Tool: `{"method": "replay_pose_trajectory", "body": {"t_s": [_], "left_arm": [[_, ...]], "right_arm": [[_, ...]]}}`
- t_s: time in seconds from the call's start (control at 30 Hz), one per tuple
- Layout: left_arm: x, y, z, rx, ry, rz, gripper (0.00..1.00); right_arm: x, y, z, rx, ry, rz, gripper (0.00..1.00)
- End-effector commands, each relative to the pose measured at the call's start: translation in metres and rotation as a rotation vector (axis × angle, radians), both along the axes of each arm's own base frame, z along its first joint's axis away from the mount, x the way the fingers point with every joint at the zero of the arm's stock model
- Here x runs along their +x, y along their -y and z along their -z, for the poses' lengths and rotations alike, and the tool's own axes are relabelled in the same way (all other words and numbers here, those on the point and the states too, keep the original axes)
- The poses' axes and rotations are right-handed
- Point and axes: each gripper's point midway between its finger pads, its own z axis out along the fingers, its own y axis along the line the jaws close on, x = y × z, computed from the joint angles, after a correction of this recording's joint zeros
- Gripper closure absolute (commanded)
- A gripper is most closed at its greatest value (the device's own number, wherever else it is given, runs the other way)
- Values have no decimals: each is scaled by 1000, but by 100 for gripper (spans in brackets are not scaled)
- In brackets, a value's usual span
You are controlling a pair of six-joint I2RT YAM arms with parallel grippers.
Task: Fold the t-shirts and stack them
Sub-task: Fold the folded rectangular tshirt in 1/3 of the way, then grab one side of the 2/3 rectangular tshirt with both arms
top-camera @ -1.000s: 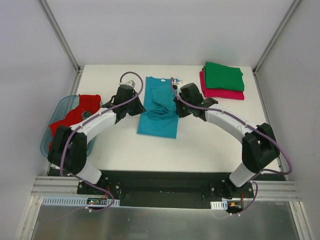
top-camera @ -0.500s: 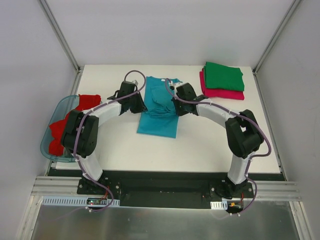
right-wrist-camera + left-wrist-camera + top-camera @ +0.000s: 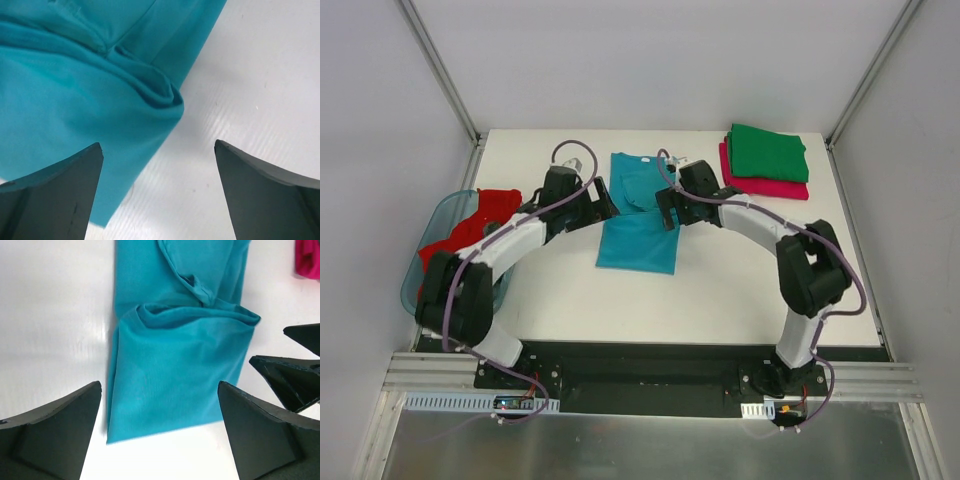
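A teal t-shirt (image 3: 636, 228) lies part-folded in the middle of the table, its upper part doubled over in a rumpled flap (image 3: 180, 365). My left gripper (image 3: 602, 197) hovers open at the shirt's left edge, its jaws spread wide over the flap (image 3: 159, 386), holding nothing. At the right edge my right gripper (image 3: 667, 207) is open too, above the flap's corner and bare table (image 3: 157, 145). A folded green t-shirt (image 3: 767, 152) lies on a folded pink-red one (image 3: 767, 186) at the back right. A red t-shirt (image 3: 472, 224) lies in the basket.
The translucent blue basket (image 3: 417, 272) sits at the table's left edge, beside the left arm. The right gripper's black fingers (image 3: 292, 372) show at the right of the left wrist view. Grey walls and metal posts close in the table's back and sides.
Both grippers have gone from shut to wide open and let go of the teal shirt, which now rests folded on the table. Both arms shifted slightly.
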Motion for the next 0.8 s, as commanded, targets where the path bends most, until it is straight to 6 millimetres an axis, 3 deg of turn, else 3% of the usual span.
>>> {"method": "replay_pose_trajectory", "body": {"t_s": [0.0, 0.1, 0.2, 0.3, 0.37, 0.47, 0.63, 0.77], "left_arm": [[-26, -19, -23, -22, 73, -57, 1], [-54, -23, -11, -44, 41, -48, 1], [-73, -24, 2, -59, 2, -34, 1], [-85, -23, 20, -69, -62, -34, 1], [-89, -23, 33, -67, -105, -37, 2], [-90, -19, 47, -62, -155, -27, 17], [-89, -15, 66, -48, -221, -17, 38], [-97, -11, 84, -32, -281, -5, 45]], "right_arm": [[-32, -4, -43, 91, 45, -31, 4], [-69, -15, -38, 122, 27, -128, 4], [-106, -22, -22, 22, 55, -265, 4], [-120, -12, -1, -82, 11, -194, 4], [-130, -16, 13, -69, -32, -175, 4], [-142, -26, 27, -33, -59, -196, 3], [-146, -20, 37, -34, -69, -161, 2], [-148, -17, 42, -38, -78, -148, 2]]}}
